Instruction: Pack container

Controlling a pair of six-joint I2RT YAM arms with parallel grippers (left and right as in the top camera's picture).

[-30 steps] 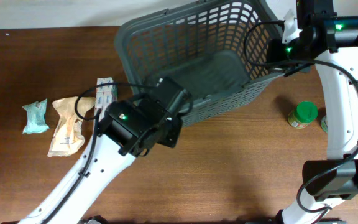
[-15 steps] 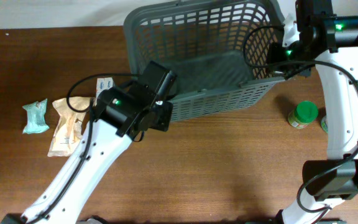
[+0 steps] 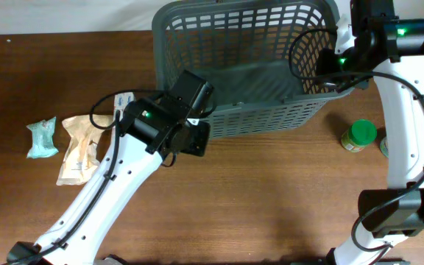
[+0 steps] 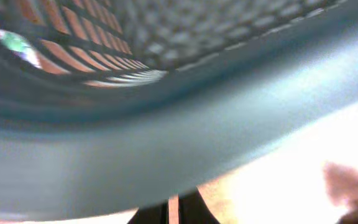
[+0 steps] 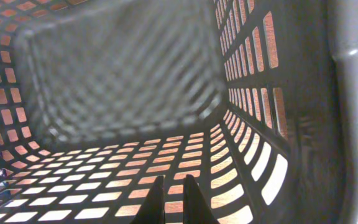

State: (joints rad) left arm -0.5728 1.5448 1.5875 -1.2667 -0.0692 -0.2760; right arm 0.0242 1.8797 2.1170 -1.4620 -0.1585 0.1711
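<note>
Dark grey, lattice-sided container [image 3: 234,44] tips at the surface's far edge, left gripper [image 4: 168,214] and right gripper [image 5: 173,186] at its rim, with neither grip clear enough to tell.

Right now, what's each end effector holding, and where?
Both hold the basket: left end effector on its near rim, right end effector on its right rim.

The dark brown wooden table [image 3: 271,199] carries a small group of things at its left side: a crumpled teal packet [image 3: 41,138], a tan bag [image 3: 78,149] just beside it, and a white pack [image 3: 124,100] a little further in, partly hidden. The grey lattice container [image 3: 245,70] sits tilted at the far edge. Near the right edge stands a green-lidded jar [image 3: 360,135], with a tin can [image 3: 383,146] just beside it, mostly hidden.
</note>
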